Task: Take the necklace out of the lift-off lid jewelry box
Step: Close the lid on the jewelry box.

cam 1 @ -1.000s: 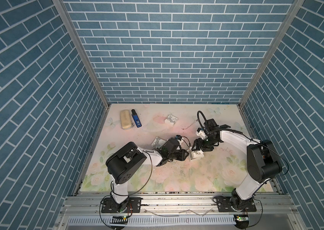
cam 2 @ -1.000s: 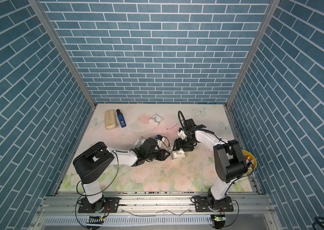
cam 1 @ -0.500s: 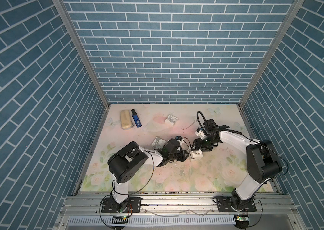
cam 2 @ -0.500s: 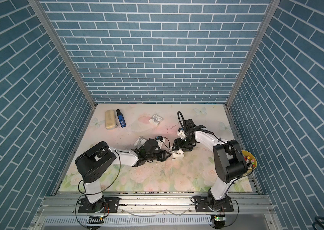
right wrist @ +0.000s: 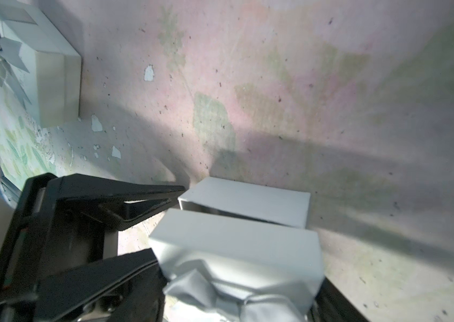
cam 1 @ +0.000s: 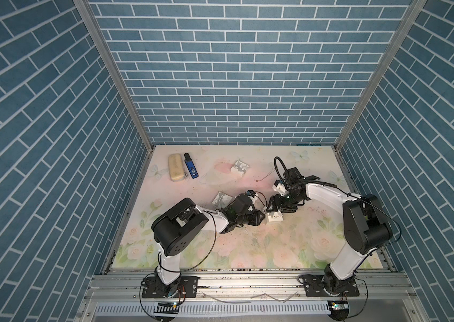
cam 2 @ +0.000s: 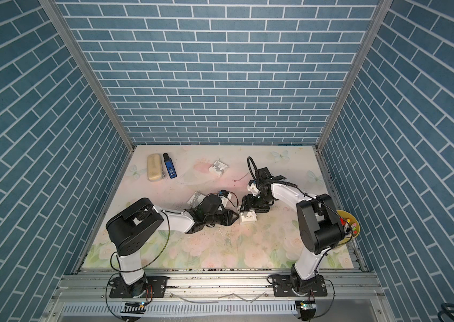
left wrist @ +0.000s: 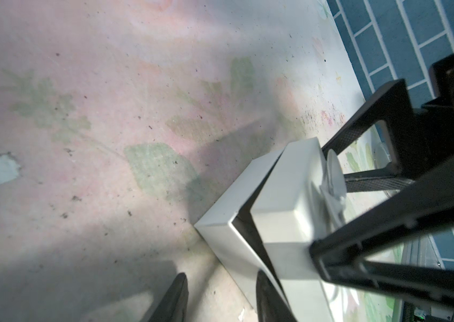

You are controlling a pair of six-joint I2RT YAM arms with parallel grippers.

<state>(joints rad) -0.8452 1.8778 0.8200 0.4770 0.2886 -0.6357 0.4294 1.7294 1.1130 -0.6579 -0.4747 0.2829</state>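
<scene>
In right jaws the lid tilts off base; left jaws half-open astride corner.

Table: front half free between the arms; centre crowded by jewelry box, its lid raised in the right gripper, left gripper alongside, ribboned box near; toward the back edge, second ribboned box, beige case, blue device.
</scene>
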